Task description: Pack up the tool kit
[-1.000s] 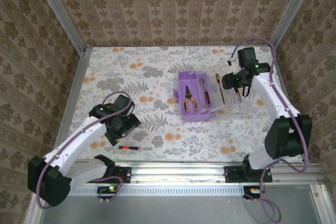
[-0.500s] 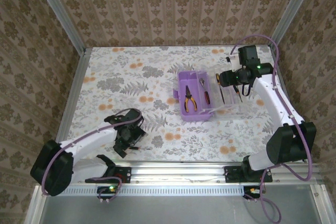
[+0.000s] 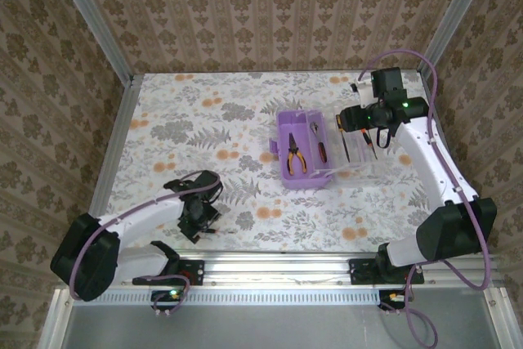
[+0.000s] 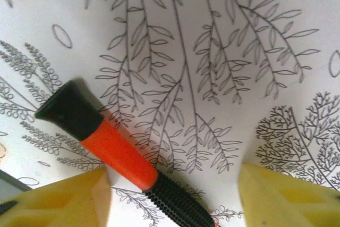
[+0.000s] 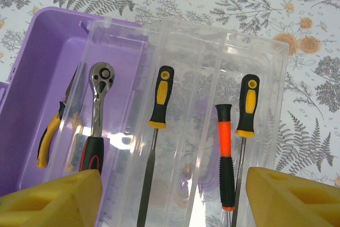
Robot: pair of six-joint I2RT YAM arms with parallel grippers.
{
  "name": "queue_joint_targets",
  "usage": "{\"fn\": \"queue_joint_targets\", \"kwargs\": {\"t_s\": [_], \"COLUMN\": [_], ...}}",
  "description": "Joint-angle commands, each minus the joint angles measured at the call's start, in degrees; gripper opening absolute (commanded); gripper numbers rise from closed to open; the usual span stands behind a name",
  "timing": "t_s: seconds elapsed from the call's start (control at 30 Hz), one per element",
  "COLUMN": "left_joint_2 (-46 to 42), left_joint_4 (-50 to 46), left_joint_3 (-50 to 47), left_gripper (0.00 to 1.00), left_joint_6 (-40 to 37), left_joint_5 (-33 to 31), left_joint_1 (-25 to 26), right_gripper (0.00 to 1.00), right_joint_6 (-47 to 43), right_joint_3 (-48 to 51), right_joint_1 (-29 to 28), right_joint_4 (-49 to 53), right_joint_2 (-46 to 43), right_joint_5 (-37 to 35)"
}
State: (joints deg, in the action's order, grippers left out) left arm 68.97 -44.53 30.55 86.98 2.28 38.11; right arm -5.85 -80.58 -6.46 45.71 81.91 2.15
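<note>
Straddling the screwdriver (image 4: 119, 155) by the desk's (image 3: 163, 112) near edge, left of centre, the left claw (image 3: 196, 220) stands released, a finger on each side, neither yet pressing the handle. The handle lies aslant across the gap: in the wrist view its black butt cap points up and left, and the ribbed grip runs back under the claw. The squeeze likely meets it askew. The box (image 3: 281, 153) sits well apart, just right of centre, where the right claw (image 5: 172, 198) hangs released over the lid (image 5: 212, 78).

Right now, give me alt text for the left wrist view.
A black-and-orange screwdriver handle lies slanted on the floral tablecloth, between the left tool's yellow fingers, which stand apart without gripping it.
</note>
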Motion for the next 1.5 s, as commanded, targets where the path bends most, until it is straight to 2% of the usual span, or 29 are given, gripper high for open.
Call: {"fn": "queue_joint_targets", "kwargs": {"t_s": [0.0, 0.13, 0.33, 0.47, 0.53, 0.8, 0.97, 1.07, 1.27, 1.47], "left_joint_2": [4.23, 8.0, 12.84, 15.52, 16.88, 18.49, 19.01, 20.18, 21.27, 21.92], "left_joint_4": [13.19, 15.95, 20.58, 21.21, 21.11, 14.18, 11.44, 12.64, 25.04, 29.56], "left_joint_3": [-0.31, 1.35, 5.07, 10.47, 14.2, 32.74, 43.45, 48.46, 51.96, 54.27], "left_gripper": [0.55, 0.45, 0.23, 0.11, 0.01, 0.0, 0.0, 0.0, 0.0, 0.0], "left_joint_6": [-2.82, -5.97, -11.92, -19.02, -24.36, -40.26, -44.69, -44.94, -38.22, -35.23], "left_joint_5": [-3.19, -3.25, -3.16, -3.23, -2.64, -1.31, 5.73, 13.41, 27.96, 33.05], "left_joint_1": [-1.51, -3.06, -6.05, -7.21, -7.52, -6.56, -6.55, -6.42, -4.88, -1.92], "right_gripper": [0.73, 0.73, 0.74, 0.74, 0.75, 0.82, 0.84, 0.84, 0.81, 0.74], "right_joint_6": [0.14, -0.12, -0.04, -0.28, -0.57, 1.82, 4.04, 6.04, 11.69, 14.94], "right_joint_3": [-2.26, -2.31, -1.66, -1.6, -1.19, 1.15, 2.34, 2.86, 4.51, 4.07], "right_joint_1": [-0.64, -0.75, -0.89, -1.31, -1.36, -2.05, -4.57, -7.7, -13.96, -15.22], "right_joint_4": [2.64, 2.71, 3.13, 3.7, 3.72, 3.68, 3.27, 1.49, -6.85, -13.28], "right_joint_2": [-1.58, -1.75, -1.75, -3.81, -4.32, -6.8, -9.23, -9.5, -7.62, -3.69], "right_joint_5": [-0.06, -0.21, 0.69, 1.55, 2.87, 13.77, 20.5, 23.78, 26.82, 29.38]}}
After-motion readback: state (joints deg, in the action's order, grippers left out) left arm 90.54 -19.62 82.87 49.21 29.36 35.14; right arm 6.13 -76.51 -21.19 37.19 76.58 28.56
